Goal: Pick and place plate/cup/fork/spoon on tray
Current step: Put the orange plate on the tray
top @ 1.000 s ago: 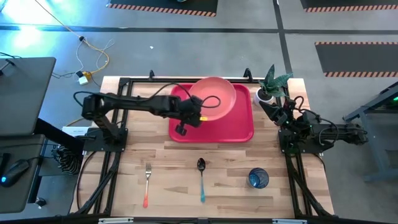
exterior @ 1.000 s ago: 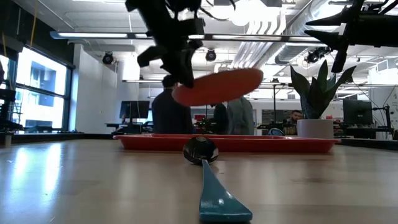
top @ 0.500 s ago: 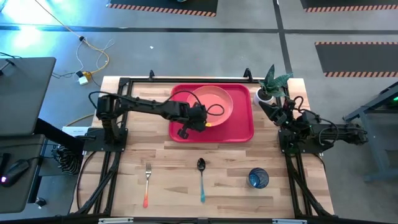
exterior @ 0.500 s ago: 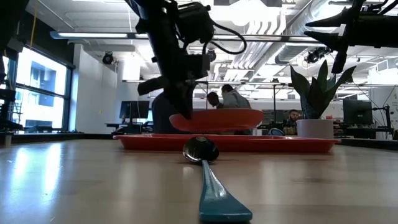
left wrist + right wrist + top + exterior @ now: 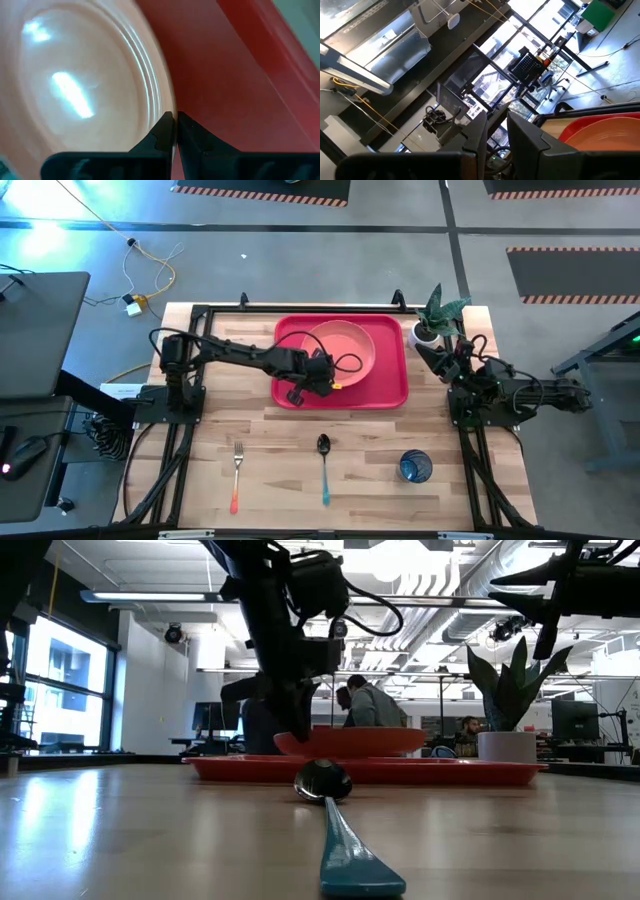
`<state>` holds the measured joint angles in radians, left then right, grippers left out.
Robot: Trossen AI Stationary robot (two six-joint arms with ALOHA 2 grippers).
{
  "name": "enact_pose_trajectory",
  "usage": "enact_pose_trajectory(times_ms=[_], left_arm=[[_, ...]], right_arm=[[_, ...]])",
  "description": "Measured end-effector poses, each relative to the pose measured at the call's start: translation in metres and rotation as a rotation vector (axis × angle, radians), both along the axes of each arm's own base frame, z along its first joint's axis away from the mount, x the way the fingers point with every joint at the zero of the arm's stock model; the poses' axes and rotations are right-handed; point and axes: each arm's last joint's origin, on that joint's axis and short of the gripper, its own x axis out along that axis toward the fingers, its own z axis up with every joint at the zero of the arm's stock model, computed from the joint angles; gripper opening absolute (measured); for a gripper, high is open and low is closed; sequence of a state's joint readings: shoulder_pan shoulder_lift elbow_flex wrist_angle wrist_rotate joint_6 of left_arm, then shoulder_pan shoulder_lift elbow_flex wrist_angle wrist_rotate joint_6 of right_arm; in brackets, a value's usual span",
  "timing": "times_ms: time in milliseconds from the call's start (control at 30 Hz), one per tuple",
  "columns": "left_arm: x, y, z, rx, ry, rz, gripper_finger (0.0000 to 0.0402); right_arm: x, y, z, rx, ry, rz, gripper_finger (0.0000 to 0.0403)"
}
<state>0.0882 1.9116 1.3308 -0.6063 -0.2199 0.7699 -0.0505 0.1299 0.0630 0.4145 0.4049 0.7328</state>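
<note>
The salmon-pink plate is over the middle of the red tray, level and low in the low view. I cannot tell whether the plate touches the tray. My left gripper is shut on the plate at its near-left side. The orange-handled fork, the teal-handled spoon and the blue cup rest on the table near its front edge. My right gripper waits at the table's right edge beside the plant, fingers a narrow gap apart and empty. My left gripper pinches the plate's raised rim between its two fingers, one finger on the plate's inner face and one on the outer side. It comes from the table's left, slanting down. The plate sits level over the tray floor.
A white pot with a green plant stands at the tray's far right corner, close to my right gripper. People stand in the room behind the table. Bare wood lies between the tray and the cutlery.
My left gripper has gone down toward the tray with the plate. The plate was tilted and well above the tray; it has come level and now sits just at the tray's rim height.
</note>
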Motion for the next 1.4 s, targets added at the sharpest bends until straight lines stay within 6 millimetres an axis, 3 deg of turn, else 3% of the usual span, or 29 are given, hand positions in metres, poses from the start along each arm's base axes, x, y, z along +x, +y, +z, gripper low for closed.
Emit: enact_pose_trajectory(times_ms=[1100,1400], left_arm=[[0.001,0.000,-0.010,-0.028,0.031,-0.011,0.0006],[0.001,0.000,-0.010,-0.028,0.032,-0.010,0.0035]], right_arm=[[0.000,0.001,0.000,-0.007,0.003,0.020,0.0067],[0.000,0.001,0.000,-0.008,0.003,0.024,0.0067]])
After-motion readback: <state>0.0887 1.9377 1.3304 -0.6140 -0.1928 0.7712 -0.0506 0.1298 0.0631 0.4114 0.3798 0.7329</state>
